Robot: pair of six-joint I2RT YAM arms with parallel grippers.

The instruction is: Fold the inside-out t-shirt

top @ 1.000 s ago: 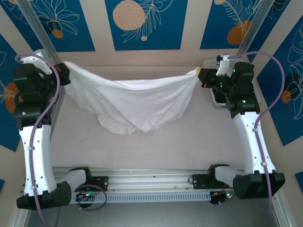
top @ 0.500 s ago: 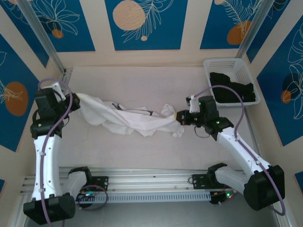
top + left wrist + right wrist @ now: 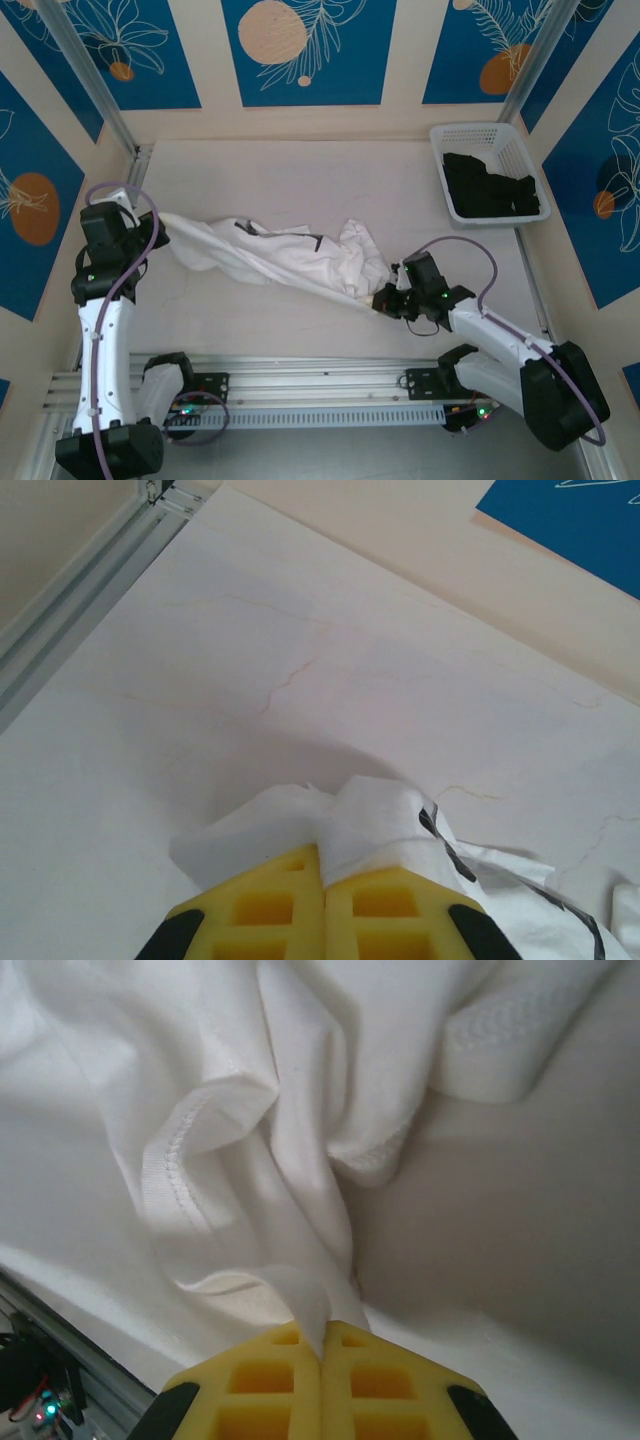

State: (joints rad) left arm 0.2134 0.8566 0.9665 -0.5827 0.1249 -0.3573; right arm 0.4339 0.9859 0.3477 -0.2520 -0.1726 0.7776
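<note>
Left gripper (image 3: 158, 217): is being held fully closed at the left side of the table (image 3: 300, 170), with one end of the inside-out t-shirt (image 3: 285, 255) being pinched between its yellow pads (image 3: 265, 910).

Left wrist view: a bunched fold of white cloth is being squeezed where the two pads are meeting, and a dark printed line is being shown on the fabric just beyond them.

Right gripper (image 3: 380, 298): is being held fully closed low over the table, right of centre and near the front rail (image 3: 320, 385), with the opposite end of the shirt being gripped.

Right wrist view: a narrow twisted strand of cloth is being clamped between the closed pads (image 3: 270, 1380); stitched hems and loose folds are being spread out beyond it.

Inside-out t-shirt: is being stretched as a crumpled white band between the two grippers, running from upper left down to lower right across the middle of the table. Most of it is being supported by the table surface, with a heaped bunch just beside the right gripper.

Basket (image 3: 480, 131): is being seen at the far right corner, well apart from the shirt, with a black garment (image 3: 488, 188) lying in it.
</note>
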